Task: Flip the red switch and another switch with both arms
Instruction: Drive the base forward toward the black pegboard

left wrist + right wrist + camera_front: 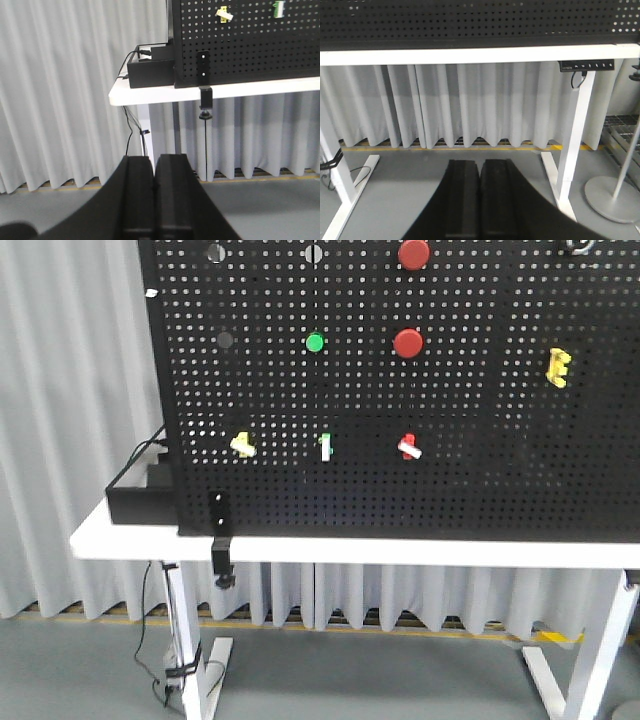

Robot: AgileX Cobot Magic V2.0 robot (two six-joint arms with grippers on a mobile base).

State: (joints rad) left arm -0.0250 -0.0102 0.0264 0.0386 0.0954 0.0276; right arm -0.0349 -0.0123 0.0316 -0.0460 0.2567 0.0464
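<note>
1. Three small toggles line the black pegboard (450, 490) standing on the white table (400, 550): the pale yellow switch (242, 445) at left, a green-and-white toggle (325, 447) in the middle, the red switch (408, 448) at right.
2. The left pincer (154, 167), jaws pressed together, hangs low, well apart from the pegboard.
3. The right pincer (480, 170), likewise pressed together, sits below table height.

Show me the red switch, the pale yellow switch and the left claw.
red switch (406, 443), front-facing view, on its red body above the white lever tip
pale yellow switch (243, 445), front-facing view, middle of the toggle
left claw (154, 161), left wrist view, seam between its shut fingertips
</note>
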